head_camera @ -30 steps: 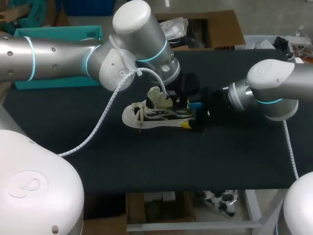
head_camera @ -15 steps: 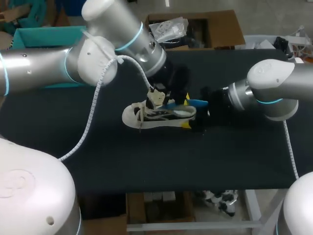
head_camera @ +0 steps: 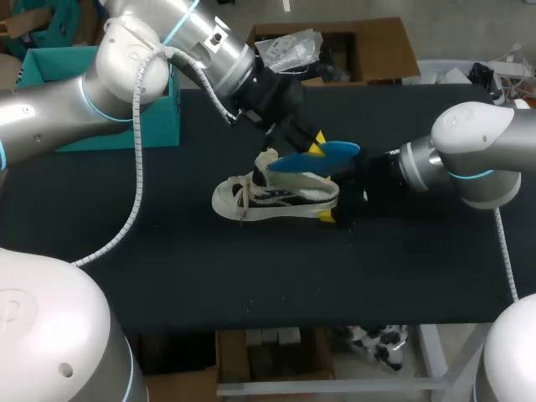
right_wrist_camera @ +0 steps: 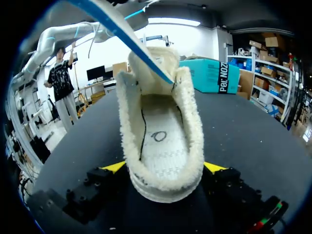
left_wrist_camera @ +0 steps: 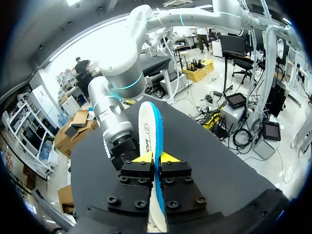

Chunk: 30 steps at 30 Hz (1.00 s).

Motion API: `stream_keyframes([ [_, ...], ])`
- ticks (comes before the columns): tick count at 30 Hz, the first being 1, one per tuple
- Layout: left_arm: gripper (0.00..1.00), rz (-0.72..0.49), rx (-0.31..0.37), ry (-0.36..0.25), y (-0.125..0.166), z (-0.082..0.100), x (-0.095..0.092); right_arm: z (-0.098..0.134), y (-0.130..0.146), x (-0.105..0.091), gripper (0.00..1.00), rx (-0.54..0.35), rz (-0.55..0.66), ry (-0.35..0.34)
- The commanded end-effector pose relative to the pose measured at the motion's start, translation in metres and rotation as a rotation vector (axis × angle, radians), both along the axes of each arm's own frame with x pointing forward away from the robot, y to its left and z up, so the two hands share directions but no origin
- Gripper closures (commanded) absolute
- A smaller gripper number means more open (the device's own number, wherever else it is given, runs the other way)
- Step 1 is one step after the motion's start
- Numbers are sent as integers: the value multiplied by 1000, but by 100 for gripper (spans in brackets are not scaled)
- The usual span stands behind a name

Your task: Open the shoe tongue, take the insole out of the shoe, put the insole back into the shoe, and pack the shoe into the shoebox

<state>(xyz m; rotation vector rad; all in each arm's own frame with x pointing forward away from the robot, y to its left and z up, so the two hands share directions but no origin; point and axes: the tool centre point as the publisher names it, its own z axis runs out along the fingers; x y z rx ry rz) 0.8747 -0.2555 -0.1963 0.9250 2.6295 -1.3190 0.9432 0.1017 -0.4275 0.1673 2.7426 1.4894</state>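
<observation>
A cream low shoe (head_camera: 272, 195) lies on the black table, toe to the left. My left gripper (head_camera: 314, 148) hangs just above its heel end, shut on a blue insole (head_camera: 311, 159) that floats tilted over the shoe. In the left wrist view the insole (left_wrist_camera: 148, 129) stands on edge, pinched between the yellow tips of the left gripper (left_wrist_camera: 156, 157). My right gripper (head_camera: 333, 203) is at the heel. In the right wrist view the fleecy shoe (right_wrist_camera: 161, 141) lies between the wide-spread fingers of the right gripper (right_wrist_camera: 165, 168), and one end of the insole (right_wrist_camera: 146, 53) hovers over its opening.
A teal shoebox (head_camera: 92, 92) stands at the table's back left, behind my left arm; the right wrist view shows the shoebox (right_wrist_camera: 214, 73) beyond the shoe's toe. An open cardboard box (head_camera: 368, 50) is at the back edge. Bare black tabletop (head_camera: 276, 276) stretches in front of the shoe.
My left arm has swung up and back to the left, drawing the blue insole out of the shoe until it hangs above it. The right arm has shifted slightly right.
</observation>
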Motion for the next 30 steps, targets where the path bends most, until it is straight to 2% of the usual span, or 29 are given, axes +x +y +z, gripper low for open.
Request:
stream_keyframes([
  [1,100,-92,-111,64,3,14,6,5,-15,-12,0,2,-12,-6],
  [2,100,-121,-110,74,1,20,9,6,-16,-12,0,0,-13,-5],
  [7,100,-121,-110,74,1,20,9,10,-25,-9,0,-13,0,4],
  [19,100,-121,-110,74,1,20,9,71,-64,-3,0,-223,43,22],
  [22,100,-121,-110,74,1,20,9,85,-68,0,0,-279,63,27],
  [26,100,-121,-110,74,1,20,9,93,-67,8,0,-332,89,49],
  [28,100,-124,-190,93,3,19,7,94,-66,11,0,-341,97,49],
  [30,100,-128,-289,92,5,26,3,95,-66,14,0,-357,104,57],
])
